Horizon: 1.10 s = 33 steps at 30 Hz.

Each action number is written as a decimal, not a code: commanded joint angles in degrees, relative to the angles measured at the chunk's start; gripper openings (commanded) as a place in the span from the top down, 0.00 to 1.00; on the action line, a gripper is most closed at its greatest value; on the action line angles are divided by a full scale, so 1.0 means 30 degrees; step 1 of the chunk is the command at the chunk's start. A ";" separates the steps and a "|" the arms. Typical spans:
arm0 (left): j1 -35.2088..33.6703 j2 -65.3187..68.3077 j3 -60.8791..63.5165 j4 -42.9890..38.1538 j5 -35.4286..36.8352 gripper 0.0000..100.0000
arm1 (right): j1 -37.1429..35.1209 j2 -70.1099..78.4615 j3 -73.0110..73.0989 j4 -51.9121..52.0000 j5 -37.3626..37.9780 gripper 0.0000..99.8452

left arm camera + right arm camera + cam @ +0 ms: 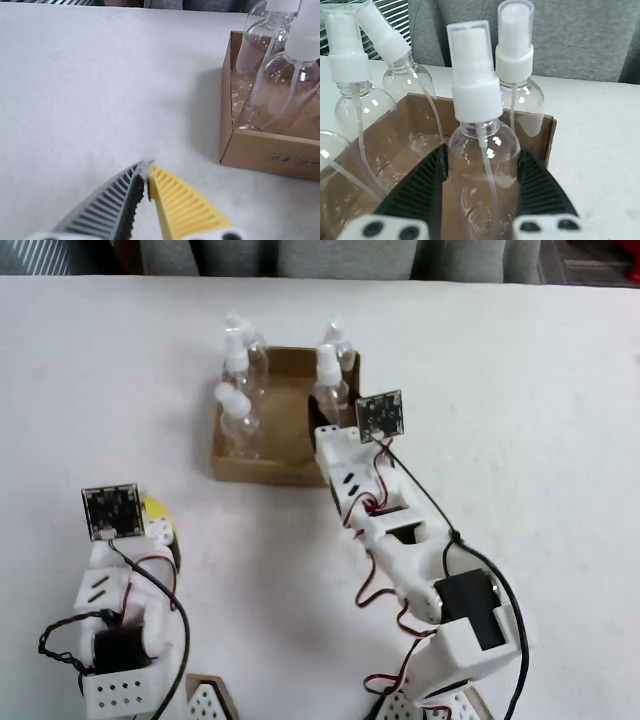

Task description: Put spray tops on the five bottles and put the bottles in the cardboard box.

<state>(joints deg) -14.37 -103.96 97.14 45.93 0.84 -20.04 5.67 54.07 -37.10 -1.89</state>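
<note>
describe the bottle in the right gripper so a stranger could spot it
On the table sits a cardboard box of spray-topped bottles. At its side nearest the right arm, one bottle stands between the black fingers of the right gripper; its neighbours stand free.

high cam fixed above the worktop (520,360), looking down, far side at top of frame; whole cardboard box (262,469) in frame, mid-distance; left wrist cam low over the worktop, facing forward and down toward the box's outer corner, mid-range; right wrist cam close in at the box, nearest bottle (482,165) dead ahead, roughly level with it, facing the far side; all three share the box and what stands in it
</note>
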 commanded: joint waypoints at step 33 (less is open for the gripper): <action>-0.0308 -0.0103 -0.0059 -0.0293 -0.0234 0.98 | -0.0571 -0.2476 0.2022 0.1158 0.0322 0.81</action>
<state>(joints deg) -14.37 -103.96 97.14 45.93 0.84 -21.54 0.92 60.75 -33.85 -1.45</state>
